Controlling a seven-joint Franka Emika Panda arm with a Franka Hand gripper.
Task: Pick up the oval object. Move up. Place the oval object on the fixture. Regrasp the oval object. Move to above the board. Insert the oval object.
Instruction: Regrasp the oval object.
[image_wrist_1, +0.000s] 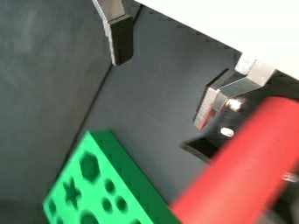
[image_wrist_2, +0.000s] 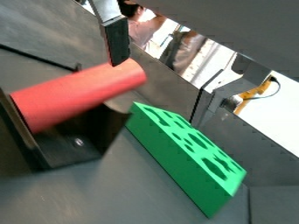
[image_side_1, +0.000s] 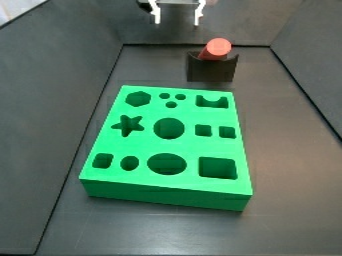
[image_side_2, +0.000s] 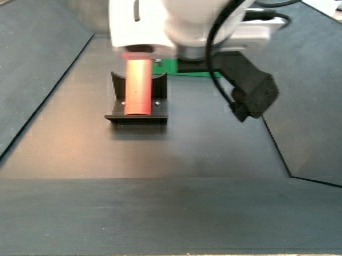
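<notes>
- Peg (image_side_1: 215, 47) lies in the fixture (image_side_1: 211, 68), resting in its top notch; nothing grips it.
- Fixture sits on the dark floor just past the board's (image_side_1: 168, 140) far edge, about 1 o'clock from board centre in a side view.
- Gripper (image_side_1: 175, 13) hangs above, at 11 o'clock from the fixture, clear of the peg.
- Fingers (image_wrist_1: 115, 35) spread apart, nothing between them in both wrist views.
- Peg's red length shows along the fixture (image_side_2: 136, 108) in a side view.
</notes>
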